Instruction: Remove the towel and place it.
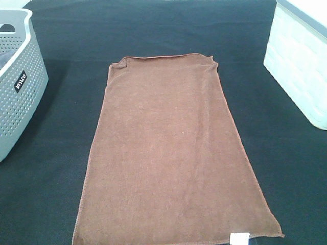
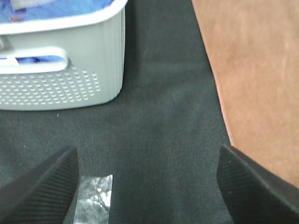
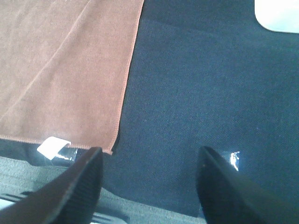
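Brown plush towel (image 1: pixel 173 153) lies flat and spread out in the middle of the black tabletop (image 1: pixel 46 194), long side running near to far, w/ a small white tag (image 1: pixel 240 238) at its near right corner. A grey perforated basket (image 1: pixel 18 87) stands at the far left, well apart from the towel, and a white bin (image 1: pixel 301 66) stands at the far right.

Risks, as I judge them:
- The towel is thin and lies flat, so the jaws may close on the black cloth under it as well, and lift both.
- If only one corner is pinched, the rest will hang and drag, and it can catch on the basket or bin rim.
- Plush fabric may slip out of the jaws if the pinch takes only the hem.
- The far edge is a bit curled at both corners, so a grip there may be uneven.

Left gripper (image 2: pixel 147 186): jaws wide apart, holding nothing, over bare black cloth just left of the towel's left edge, w/ the basket further to the left.

Right gripper (image 3: pixel 149 186): jaws apart, empty, over black cloth just right of the near right corner w/ the tag. Neither touches the towel, as far as I can see.
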`<state>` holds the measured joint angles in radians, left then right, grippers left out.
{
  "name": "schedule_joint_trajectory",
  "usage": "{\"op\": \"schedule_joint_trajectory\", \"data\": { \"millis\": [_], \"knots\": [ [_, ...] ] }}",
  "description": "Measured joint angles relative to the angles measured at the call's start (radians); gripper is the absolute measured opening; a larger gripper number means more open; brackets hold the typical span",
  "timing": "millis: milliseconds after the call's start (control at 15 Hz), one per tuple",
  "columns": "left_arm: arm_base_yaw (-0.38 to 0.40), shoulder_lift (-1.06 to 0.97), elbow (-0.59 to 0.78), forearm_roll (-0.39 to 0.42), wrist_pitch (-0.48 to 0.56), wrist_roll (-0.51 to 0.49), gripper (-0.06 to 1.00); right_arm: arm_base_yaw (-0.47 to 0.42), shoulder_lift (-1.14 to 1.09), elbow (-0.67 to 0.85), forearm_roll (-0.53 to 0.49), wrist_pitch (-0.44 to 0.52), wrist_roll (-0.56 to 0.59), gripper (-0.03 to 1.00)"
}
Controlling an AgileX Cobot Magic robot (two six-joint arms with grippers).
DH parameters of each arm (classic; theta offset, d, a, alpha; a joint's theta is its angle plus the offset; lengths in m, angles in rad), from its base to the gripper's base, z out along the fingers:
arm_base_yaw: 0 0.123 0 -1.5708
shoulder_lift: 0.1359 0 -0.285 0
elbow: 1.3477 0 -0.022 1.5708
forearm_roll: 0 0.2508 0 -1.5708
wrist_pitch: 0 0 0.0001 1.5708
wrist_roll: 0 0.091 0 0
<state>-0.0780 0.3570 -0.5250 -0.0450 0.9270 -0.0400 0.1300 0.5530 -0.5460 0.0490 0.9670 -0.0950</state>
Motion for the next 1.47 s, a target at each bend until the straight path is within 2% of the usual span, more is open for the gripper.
{"op": "schedule_joint_trajectory", "data": {
  "millis": [267,400,933,1467],
  "knots": [
    [0.000,-0.060,0.002,0.005,0.066,0.003,0.76,0.000,-0.141,0.013,0.006,0.011,0.000,0.57],
    [0.000,-0.090,0.016,0.023,0.103,0.007,0.76,0.000,-0.189,0.015,0.009,0.055,0.000,0.57],
    [0.000,-0.358,0.016,0.054,0.105,0.007,0.76,0.000,-0.489,0.042,0.011,0.084,0.000,0.57],
    [0.000,-0.361,0.019,0.058,0.107,0.007,0.76,0.000,-0.557,0.042,0.012,0.084,0.000,0.57]
  ]
}}
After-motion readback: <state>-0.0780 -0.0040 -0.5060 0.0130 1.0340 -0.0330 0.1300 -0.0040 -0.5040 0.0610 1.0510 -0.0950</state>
